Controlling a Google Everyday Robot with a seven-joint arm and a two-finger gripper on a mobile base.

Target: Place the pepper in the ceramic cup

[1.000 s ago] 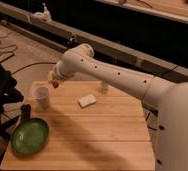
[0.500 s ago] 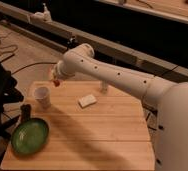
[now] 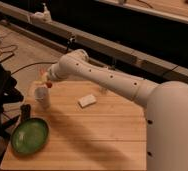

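The small red-orange pepper [image 3: 49,85] hangs at the tip of my gripper [image 3: 45,81], which is shut on it. Both are just above the rim of the plain white ceramic cup [image 3: 43,98], slightly to its right. The cup stands upright near the left edge of the wooden table [image 3: 97,135]. My white arm [image 3: 102,77] reaches in from the right across the table's far side. The inside of the cup is hidden from this angle.
The dark handle of a green pan lies just left of and in front of the cup. The green pan [image 3: 30,135] sits at the front left corner. A flat white block [image 3: 87,100] lies mid-table. Dark furniture stands to the left of the table.
My gripper has come down and slightly left with the pepper, ending closer to the cup's rim. The cup, block and pan have not moved.
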